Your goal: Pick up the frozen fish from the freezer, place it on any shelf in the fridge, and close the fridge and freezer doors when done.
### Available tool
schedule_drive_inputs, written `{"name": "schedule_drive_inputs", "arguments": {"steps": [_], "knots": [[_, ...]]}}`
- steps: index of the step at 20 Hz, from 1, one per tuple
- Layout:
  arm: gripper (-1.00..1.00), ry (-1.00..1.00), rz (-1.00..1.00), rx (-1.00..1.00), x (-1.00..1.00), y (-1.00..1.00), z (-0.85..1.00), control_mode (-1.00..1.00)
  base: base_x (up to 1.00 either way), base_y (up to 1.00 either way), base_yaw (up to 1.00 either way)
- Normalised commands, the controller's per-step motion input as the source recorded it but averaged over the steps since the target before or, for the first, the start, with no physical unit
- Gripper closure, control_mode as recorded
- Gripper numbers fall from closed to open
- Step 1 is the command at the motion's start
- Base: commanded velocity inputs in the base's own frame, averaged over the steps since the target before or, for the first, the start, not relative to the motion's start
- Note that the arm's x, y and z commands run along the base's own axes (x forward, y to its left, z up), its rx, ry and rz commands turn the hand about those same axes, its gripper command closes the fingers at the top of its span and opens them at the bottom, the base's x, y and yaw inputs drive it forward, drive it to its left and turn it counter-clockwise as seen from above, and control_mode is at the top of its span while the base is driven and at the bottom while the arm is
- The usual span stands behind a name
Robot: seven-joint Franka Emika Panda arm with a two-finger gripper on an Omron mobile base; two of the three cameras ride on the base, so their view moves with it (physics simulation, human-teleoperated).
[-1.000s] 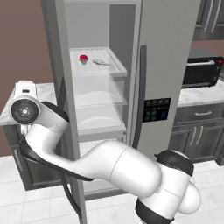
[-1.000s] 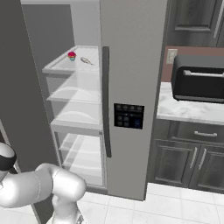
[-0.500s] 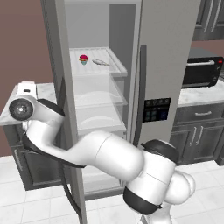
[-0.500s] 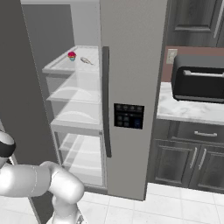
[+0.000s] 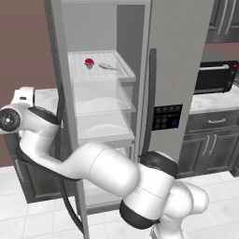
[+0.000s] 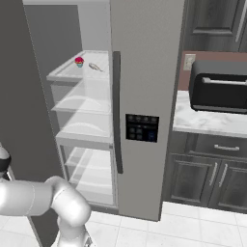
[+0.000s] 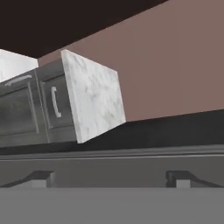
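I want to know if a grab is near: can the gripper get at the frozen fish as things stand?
Probably not yet. The frozen fish lies on the top shelf beside the cupcake with the door open, but the gripper faces a counter end and wall.

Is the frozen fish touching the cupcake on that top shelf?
Apart. The left base view shows the frozen fish lying to the right of the cupcake, with bare shelf between them; the right base view shows the same gap.
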Motion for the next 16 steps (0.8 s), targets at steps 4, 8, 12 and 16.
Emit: {"name": "schedule_drive_inputs", "arguments": {"steps": [4,8,12,16], "knots": [[-1.00,-0.09,-0.08,0.00,0.00,-0.36,-0.08,-1.00,0.00,0.00,0.00],[-1.00,-0.12,-0.06,0.00,0.00,-0.62,-0.04,-1.00,0.00,0.00,0.00],[-1.00,-0.11,-0.05,0.01,0.00,-0.82,-0.04,-1.00,0.00,0.00,0.00],[-1.00,-0.10,-0.04,0.01,0.00,-0.81,-0.04,-1.00,0.00,0.00,0.00]]}}
